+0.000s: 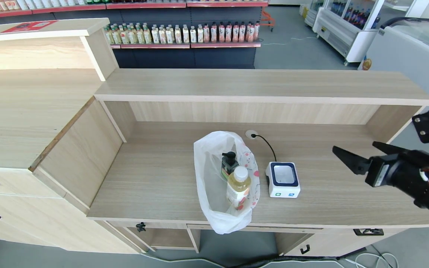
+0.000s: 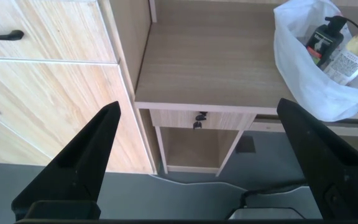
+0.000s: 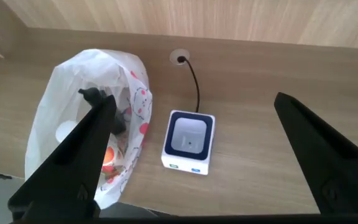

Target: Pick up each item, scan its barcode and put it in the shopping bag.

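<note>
A white plastic shopping bag (image 1: 209, 178) stands open near the counter's front edge. Inside it are a dark pump bottle (image 1: 229, 162) and a yellow drink bottle (image 1: 238, 186) with a white cap. Just right of the bag sits the white barcode scanner (image 1: 282, 179). My right gripper (image 1: 359, 150) hangs open and empty above the counter's right end, pointing toward the scanner (image 3: 189, 142) and bag (image 3: 55, 99). My left gripper (image 2: 199, 106) is open and empty, high in front of the counter's left front corner, with the bag (image 2: 303, 68) and both bottles off to one side.
The scanner's black cable (image 1: 268, 145) runs to a grommet hole (image 1: 251, 134) at the back. A raised ledge (image 1: 263, 85) walls the counter's rear, and a taller cabinet (image 1: 32, 111) with black-handled drawers (image 2: 36, 37) flanks the left. Bare counter (image 1: 155, 175) lies left of the bag.
</note>
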